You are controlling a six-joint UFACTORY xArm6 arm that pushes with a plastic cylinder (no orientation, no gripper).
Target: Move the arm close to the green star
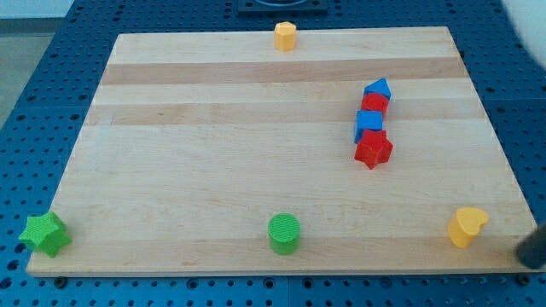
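Green star-shaped block (44,233) is sat at the near left corner of the pale wooden table (213,153), on the very edge, partly over the corner. One arm is pointed to the view's left and another toward the top; no long axis can be made out, as the shape is about as wide as it is tall.

A dark blurred rod is seen at the view's bottom right edge, just off the table. My tip (522,254) is taken as its lower end, though the blur leaves the exact end unclear. No block is touched or held by it. It is well apart from the green star, across the whole near edge.

- Green cylinder block (284,233): near edge, middle.
- Yellow heart-like block (467,226): near right corner, nearest to my tip.
- Column of four touching blocks, right of centre, listed near to far:
  - red star-like block (373,150)
  - blue cube (368,124)
  - red block (374,103), shape unclear
  - blue block (377,88), shape unclear
- Yellow hexagonal block (285,36): far edge, middle.
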